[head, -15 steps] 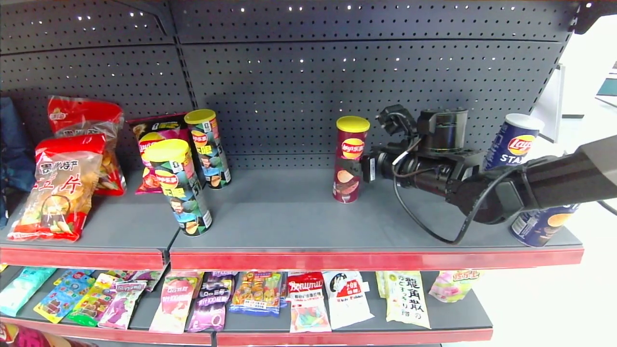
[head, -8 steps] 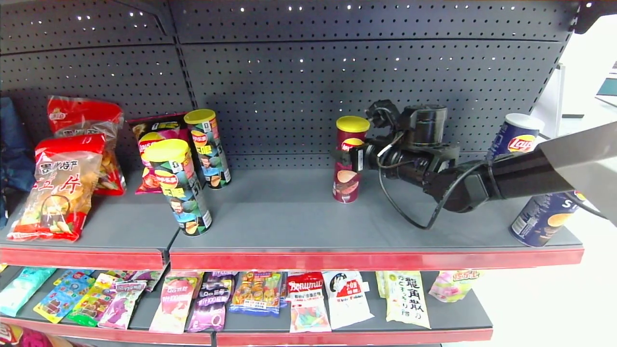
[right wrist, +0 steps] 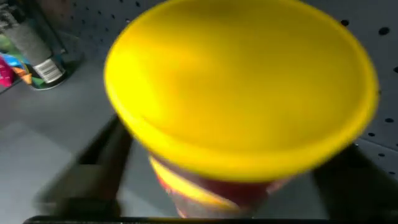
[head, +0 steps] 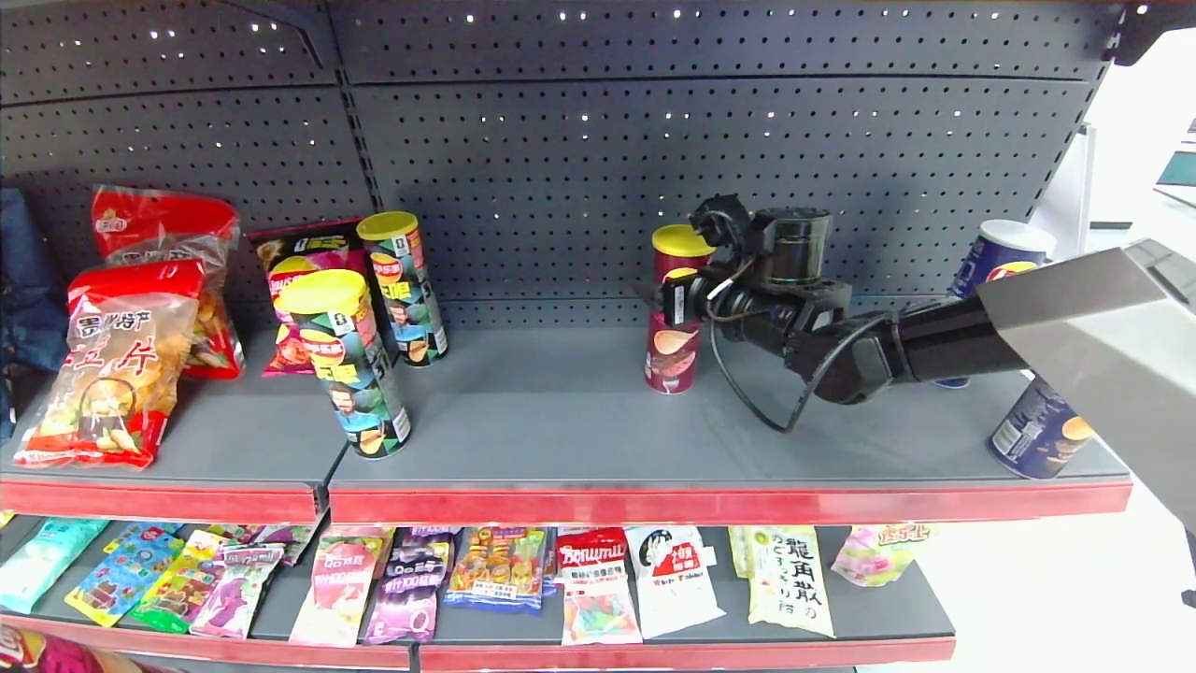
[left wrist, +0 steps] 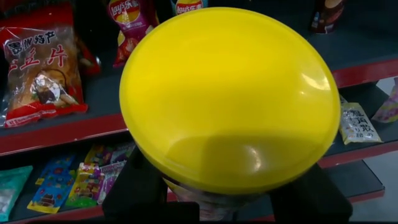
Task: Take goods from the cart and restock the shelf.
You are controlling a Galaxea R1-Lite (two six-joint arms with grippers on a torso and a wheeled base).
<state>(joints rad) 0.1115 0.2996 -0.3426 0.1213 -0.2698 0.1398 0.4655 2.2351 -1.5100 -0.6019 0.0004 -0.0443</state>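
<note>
I see open shelf (head: pixel 542 421) at nine o'clock of the maroon can (head: pixel 671 360), green cans (head: pixel 350 374) beyond, blue cans (head: pixel 1032 435) at three.

Even overhead light is falling on the shelf (head: pixel 579 421) in my head view, daylight is blowing out its right edge, and the shelf lines are bowing slightly toward the corners. Pinpricks are glinting through the pegboard (head: pixel 654 140). A soft sheen is sitting on the yellow-lidded can (left wrist: pixel 230 93) in my left jaws, while the red can (right wrist: pixel 242 99) at my right wrist is smearing with blur.
</note>
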